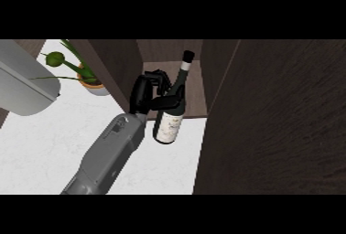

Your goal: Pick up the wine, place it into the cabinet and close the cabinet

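The wine bottle (168,127) is dark green with a white label and a black cap, and leans a little to the right. My left hand (144,93) is shut on it just above the label, thumb across the front. The bottle's neck reaches into the open cabinet (196,93), while its base hangs over the white counter at the front edge of the cabinet's shelf. The cabinet's dark door (277,128) stands open and fills the right side of the view. My right hand does not show.
A potted green plant (93,81) stands on the white counter (47,146) just left of the cabinet's side wall (111,64). A large light grey rounded shape (24,87) fills the upper left corner.
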